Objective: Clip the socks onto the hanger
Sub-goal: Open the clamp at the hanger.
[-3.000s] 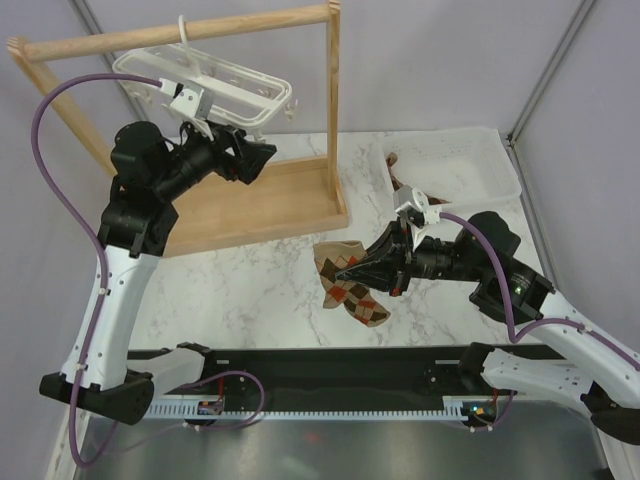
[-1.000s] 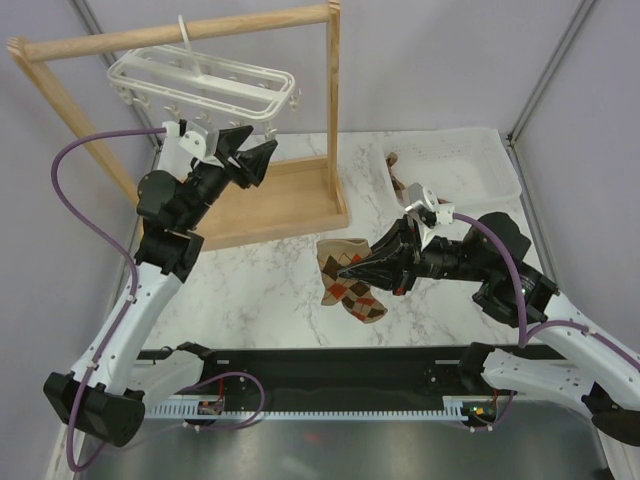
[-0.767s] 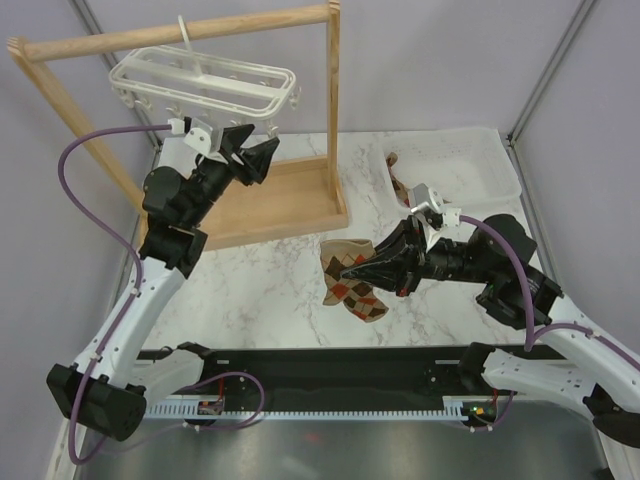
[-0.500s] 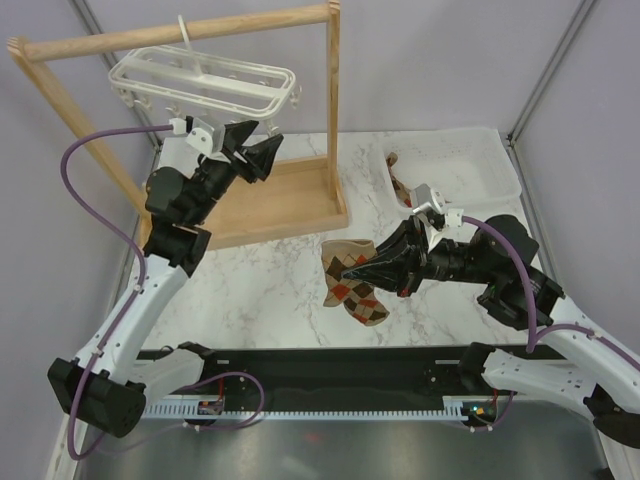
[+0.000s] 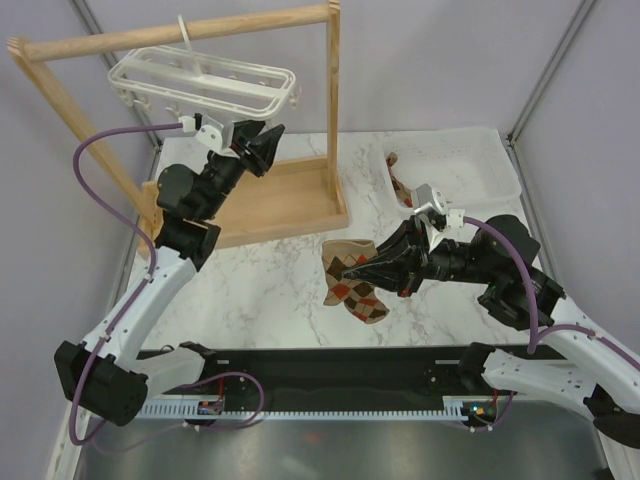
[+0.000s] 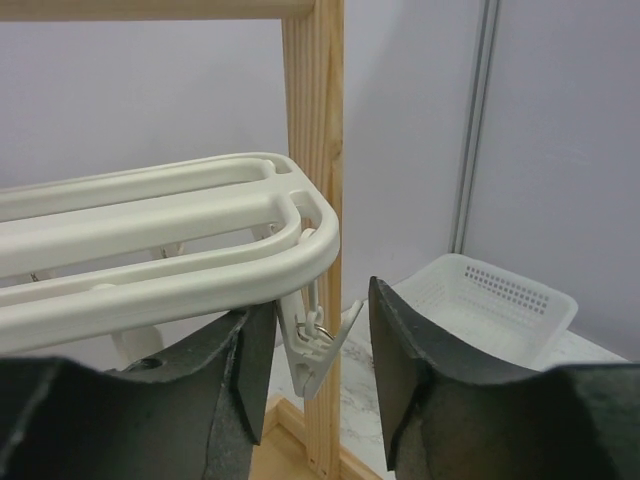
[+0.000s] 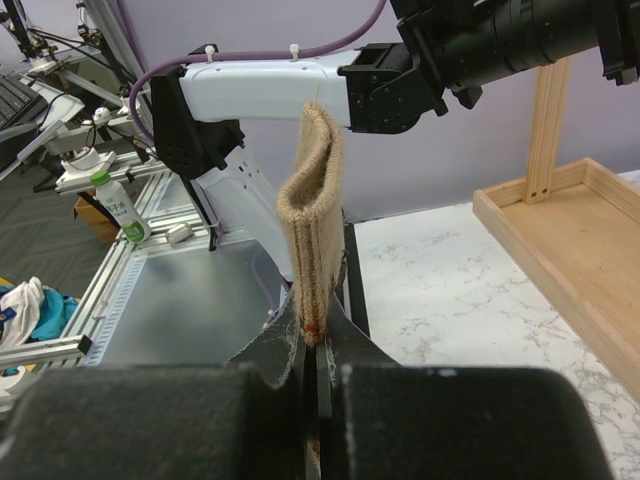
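A: The hanger (image 5: 200,80) hasn't budged on the wooden rack (image 5: 180,35), but the left gripper (image 5: 265,143) has moved to its right-hand corner. Its jaws are parted and straddle a dangling clip (image 6: 318,350), not squeezing yet

B: And the argyle sock (image 5: 352,283)?

A: Same spot, hanging over the marble table (image 5: 260,290), clenched tight in the right gripper (image 5: 372,268), well apart from the hanger

B: So clip first, then the sock comes over?

A: That's my read, and the second sock (image 5: 398,175) waits in the white basket (image 5: 470,180)
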`<state>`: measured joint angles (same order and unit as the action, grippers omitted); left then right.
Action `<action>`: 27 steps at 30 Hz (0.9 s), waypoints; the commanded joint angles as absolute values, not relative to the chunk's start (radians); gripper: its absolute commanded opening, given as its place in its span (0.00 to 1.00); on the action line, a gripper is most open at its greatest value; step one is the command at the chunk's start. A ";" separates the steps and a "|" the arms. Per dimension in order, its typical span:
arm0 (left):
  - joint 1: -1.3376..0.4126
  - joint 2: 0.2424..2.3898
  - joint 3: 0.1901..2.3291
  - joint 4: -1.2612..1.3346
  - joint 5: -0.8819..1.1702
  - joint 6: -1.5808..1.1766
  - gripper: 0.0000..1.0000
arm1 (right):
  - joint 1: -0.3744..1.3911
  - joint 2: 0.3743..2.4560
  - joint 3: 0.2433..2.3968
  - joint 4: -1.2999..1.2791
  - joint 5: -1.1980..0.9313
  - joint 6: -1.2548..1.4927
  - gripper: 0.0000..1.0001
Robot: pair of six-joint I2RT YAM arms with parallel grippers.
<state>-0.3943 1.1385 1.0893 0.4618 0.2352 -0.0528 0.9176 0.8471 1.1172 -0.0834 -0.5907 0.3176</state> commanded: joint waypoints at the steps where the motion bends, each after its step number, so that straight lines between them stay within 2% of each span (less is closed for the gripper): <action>1: -0.397 1.158 1.111 0.545 0.190 -0.023 0.47 | 0.913 0.839 1.158 -0.057 -0.607 0.302 0.00; 4: -0.397 1.175 1.140 0.525 0.213 -0.021 0.33 | 0.914 0.835 1.158 -0.057 -0.611 0.304 0.00; 8: -0.397 1.180 1.147 0.508 0.233 -0.020 0.28 | 0.914 0.830 1.152 -0.057 -0.600 0.299 0.00; 9: -0.397 1.180 1.149 0.506 0.230 -0.021 0.21 | 0.914 0.831 1.149 -0.057 -0.600 0.298 0.00; 14: -0.397 1.172 1.146 0.506 0.203 -0.061 0.04 | 0.914 0.857 1.153 -0.087 -0.556 0.285 0.00; 21: -0.396 1.154 1.229 0.329 0.134 -0.215 0.02 | 0.899 1.046 1.226 -0.147 -0.528 0.249 0.00; 25: -0.396 1.092 1.270 0.177 0.092 -0.311 0.02 | 0.800 1.147 1.269 -0.134 -0.624 0.271 0.00; 27: -0.394 1.078 1.301 0.095 0.094 -0.362 0.02 | 0.727 1.205 1.292 -0.108 -0.754 0.308 0.00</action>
<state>-0.3943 1.1320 1.2247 0.2295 0.1368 -0.2359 0.8021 1.1553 1.2289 -0.1390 -0.6109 0.2802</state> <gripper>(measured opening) 0.328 0.033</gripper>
